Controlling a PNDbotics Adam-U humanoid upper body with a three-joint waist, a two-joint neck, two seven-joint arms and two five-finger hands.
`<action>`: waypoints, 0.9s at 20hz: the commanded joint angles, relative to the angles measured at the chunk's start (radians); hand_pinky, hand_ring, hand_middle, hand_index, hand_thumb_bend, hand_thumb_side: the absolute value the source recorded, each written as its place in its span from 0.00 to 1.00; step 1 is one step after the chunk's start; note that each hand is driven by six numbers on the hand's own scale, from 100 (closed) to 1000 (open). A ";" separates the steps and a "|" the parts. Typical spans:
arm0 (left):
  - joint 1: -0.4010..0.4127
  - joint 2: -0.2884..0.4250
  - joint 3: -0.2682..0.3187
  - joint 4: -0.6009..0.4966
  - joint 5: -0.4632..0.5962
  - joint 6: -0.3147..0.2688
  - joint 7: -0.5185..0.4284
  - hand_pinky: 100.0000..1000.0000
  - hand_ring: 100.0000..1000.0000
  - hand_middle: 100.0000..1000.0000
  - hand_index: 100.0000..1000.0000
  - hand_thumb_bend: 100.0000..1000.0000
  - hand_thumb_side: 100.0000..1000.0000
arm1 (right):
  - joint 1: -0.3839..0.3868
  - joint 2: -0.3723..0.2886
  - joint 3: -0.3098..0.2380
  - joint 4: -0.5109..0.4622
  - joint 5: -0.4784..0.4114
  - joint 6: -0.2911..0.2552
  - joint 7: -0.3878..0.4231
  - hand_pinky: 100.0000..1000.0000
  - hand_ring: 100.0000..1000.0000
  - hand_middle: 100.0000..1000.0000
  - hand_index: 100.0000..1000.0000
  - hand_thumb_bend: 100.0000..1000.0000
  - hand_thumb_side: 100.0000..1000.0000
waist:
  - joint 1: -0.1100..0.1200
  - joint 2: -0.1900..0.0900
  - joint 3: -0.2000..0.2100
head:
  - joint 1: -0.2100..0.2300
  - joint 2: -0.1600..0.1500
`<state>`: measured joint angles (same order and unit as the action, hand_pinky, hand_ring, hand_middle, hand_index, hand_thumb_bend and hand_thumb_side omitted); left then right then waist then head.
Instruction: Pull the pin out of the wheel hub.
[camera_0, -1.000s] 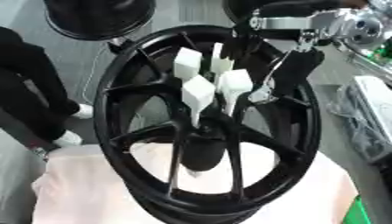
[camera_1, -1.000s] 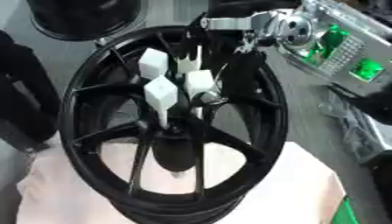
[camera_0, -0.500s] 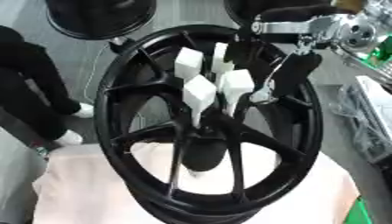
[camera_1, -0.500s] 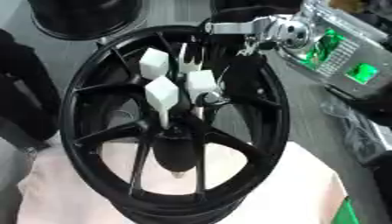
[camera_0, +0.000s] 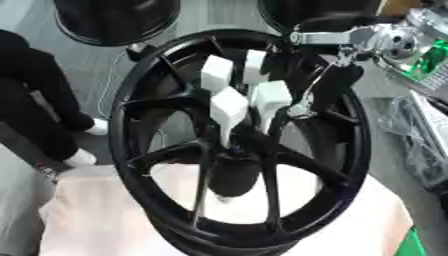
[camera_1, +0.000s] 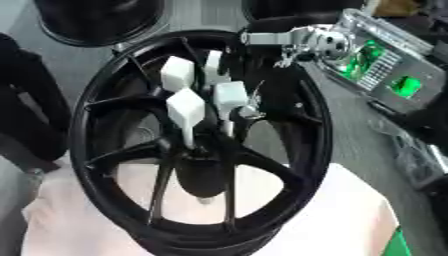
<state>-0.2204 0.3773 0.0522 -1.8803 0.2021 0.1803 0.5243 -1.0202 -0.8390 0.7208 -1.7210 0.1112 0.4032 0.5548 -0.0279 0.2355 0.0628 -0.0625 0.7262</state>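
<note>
A black multi-spoke wheel hub stands tilted on a pale pink cloth. My right hand, black with silvery tips, comes in from the upper right on a silver-jointed arm and hangs inside the rim. Four white blocks on stems stand around the dark hub centre. I cannot make out the pin. A small pale tip shows just below the centre. My left hand appears in neither view.
Two more black wheels lie beyond the hub at the top edge. My silver right forearm with green parts is at the right, with clutter below it. A green patch shows at the lower right corner.
The right hand's fingers have drawn right from the back white block. The silver arm joint has drifted slightly left.
</note>
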 joint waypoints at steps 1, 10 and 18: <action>-0.014 0.012 0.001 -0.017 0.003 -0.002 -0.003 0.65 0.67 0.66 0.73 0.21 0.72 | -0.013 -0.008 -0.014 0.011 0.009 -0.011 -0.002 0.75 0.67 0.63 0.73 0.45 0.11 | 0.003 -0.011 0.003 | 0.000 -0.014; -0.017 0.011 0.001 -0.018 0.004 -0.002 -0.004 0.65 0.68 0.66 0.73 0.21 0.73 | -0.009 0.000 -0.011 0.030 0.007 -0.017 0.000 0.75 0.67 0.63 0.72 0.44 0.11 | 0.003 -0.003 0.008 | -0.003 -0.018; -0.017 0.010 0.002 -0.018 0.005 -0.003 -0.004 0.65 0.68 0.66 0.73 0.21 0.73 | -0.006 0.011 -0.008 0.042 0.003 -0.012 0.002 0.75 0.65 0.58 0.70 0.42 0.09 | 0.004 -0.001 0.010 | -0.003 -0.019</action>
<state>-0.2260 0.3768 0.0522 -1.8804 0.2026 0.1793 0.5226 -1.0116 -0.8155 0.7218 -1.6799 0.1171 0.3895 0.5568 -0.0274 0.2472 0.0718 -0.0635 0.7184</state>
